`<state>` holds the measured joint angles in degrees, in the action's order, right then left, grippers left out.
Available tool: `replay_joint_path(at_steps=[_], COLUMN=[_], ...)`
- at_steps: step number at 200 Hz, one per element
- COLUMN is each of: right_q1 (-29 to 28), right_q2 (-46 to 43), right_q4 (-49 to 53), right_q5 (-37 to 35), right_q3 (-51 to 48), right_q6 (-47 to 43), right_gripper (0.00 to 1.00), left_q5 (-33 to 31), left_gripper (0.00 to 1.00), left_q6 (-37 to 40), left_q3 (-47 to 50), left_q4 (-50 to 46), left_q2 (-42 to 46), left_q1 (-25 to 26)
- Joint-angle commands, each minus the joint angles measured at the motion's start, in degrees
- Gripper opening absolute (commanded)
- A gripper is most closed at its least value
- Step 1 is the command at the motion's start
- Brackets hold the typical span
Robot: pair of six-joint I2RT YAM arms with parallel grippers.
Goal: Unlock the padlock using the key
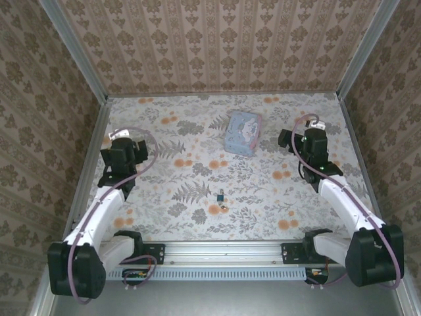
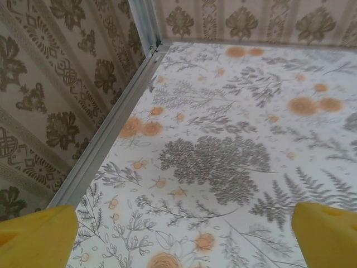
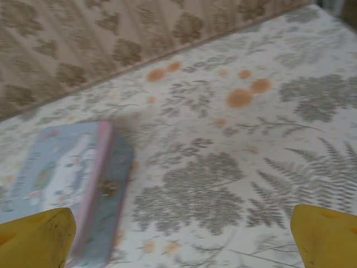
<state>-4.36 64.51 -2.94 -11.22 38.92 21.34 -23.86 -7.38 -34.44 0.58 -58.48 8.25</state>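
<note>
The tiny teal padlock point(image 1: 220, 195) lies on the floral table near the front middle. The small brownish key point(image 1: 224, 207) rests just beside it, toward the front. My left gripper point(image 1: 122, 149) hovers at the left side, well away from both. In the left wrist view it point(image 2: 184, 239) is open, with only bare tabletop between its yellow fingertips point(image 2: 39, 237). My right gripper point(image 1: 306, 141) hovers at the right rear, also far from the lock. The right wrist view shows it point(image 3: 181, 239) open and holding nothing.
A pastel-blue cartoon-printed box point(image 1: 243, 132) lies at the back middle, left of the right gripper; its clasped side point(image 3: 109, 187) faces the right wrist camera. Patterned walls with metal rails point(image 2: 106, 139) close in the left, right and back sides.
</note>
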Motion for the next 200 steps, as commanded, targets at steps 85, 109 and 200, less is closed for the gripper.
replay_joint_path(at_steps=[85, 109, 200], right_q1=[7.7, 7.7, 7.0], right_q2=[10.79, 14.71, 23.4], right_q4=[-32.39, -41.24, -57.3], right_q5=[-3.52, 1.02, 10.36], right_q3=[-14.12, -16.97, -21.12], right_q6=[-10.21, -11.38, -15.86], right_gripper=[0.99, 1.0, 0.99], left_q5=[8.64, 11.27, 12.15], left_gripper=[1.0, 1.0, 1.0], left_q6=[8.23, 8.05, 8.52], left_q3=[12.45, 14.77, 12.05], left_q4=[42.64, 50.32, 50.14], left_q2=[-20.5, -24.1, -29.61], left_q1=[-4.46, -5.31, -5.36])
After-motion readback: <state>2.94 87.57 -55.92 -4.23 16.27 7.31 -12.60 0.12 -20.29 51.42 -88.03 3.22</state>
